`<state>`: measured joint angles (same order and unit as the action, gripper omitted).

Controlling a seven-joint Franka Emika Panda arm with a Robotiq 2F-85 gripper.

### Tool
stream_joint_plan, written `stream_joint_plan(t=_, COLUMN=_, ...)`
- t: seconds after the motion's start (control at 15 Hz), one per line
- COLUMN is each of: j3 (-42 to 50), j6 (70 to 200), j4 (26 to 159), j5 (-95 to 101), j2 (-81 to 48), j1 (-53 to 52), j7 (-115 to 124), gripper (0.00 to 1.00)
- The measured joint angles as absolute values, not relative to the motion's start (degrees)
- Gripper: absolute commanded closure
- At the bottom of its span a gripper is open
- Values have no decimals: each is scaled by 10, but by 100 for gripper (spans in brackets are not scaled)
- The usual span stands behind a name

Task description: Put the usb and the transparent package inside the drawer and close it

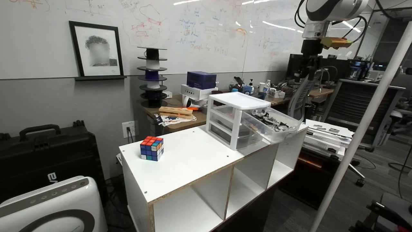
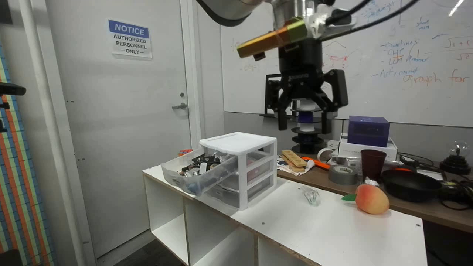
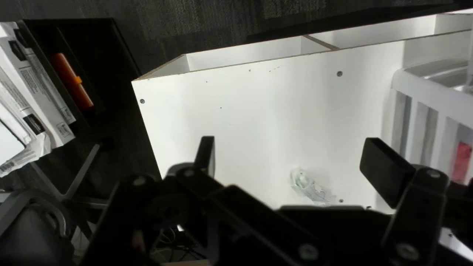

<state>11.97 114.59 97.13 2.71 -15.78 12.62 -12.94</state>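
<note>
The top translucent drawer (image 1: pixel 285 136) is pulled out of the white-framed unit (image 1: pixel 236 129) and holds small dark and silver items. It also shows in an exterior view (image 2: pixel 184 182). The transparent package (image 2: pixel 311 195), crumpled and clear, lies on the cabinet top beside the unit; it also shows in the wrist view (image 3: pixel 310 186). I cannot make out the usb in any view, nor tell whether it is among the drawer's items. My gripper (image 2: pixel 305 125) is open and empty, high above the cabinet top. In the wrist view the package shows between the spread fingers (image 3: pixel 292 155), well below them.
The white cubby cabinet (image 2: pixel 295 229) carries the unit. A peach (image 2: pixel 372 199) lies past the package, and a Rubik's cube (image 1: pixel 152 148) sits at the cabinet's opposite end. A cluttered desk (image 2: pixel 332 186) with a cup and tape stands behind. A pole (image 1: pixel 363 122) rises nearby.
</note>
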Motion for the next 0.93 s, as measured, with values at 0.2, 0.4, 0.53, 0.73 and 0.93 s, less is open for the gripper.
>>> stream_joint_plan(t=0.2, j3=119, j6=1129, j4=889, j5=10, j2=-241, j1=158, j7=-128, gripper=0)
stream_joint_plan(t=0.4, j3=111, j6=1091, j4=819, j5=8, j2=-294, j1=169, j7=-130, gripper=0)
stream_joint_plan(t=0.53, j3=105, j6=1078, j4=800, j5=9, j2=-302, j1=166, j7=-130, gripper=0)
stream_joint_plan(t=0.73, j3=104, j6=1071, j4=792, j5=9, j2=-302, j1=165, j7=-130, gripper=0)
stream_joint_plan(t=0.93, j3=104, j6=1071, j4=792, j5=9, j2=-302, j1=165, j7=-130, gripper=0)
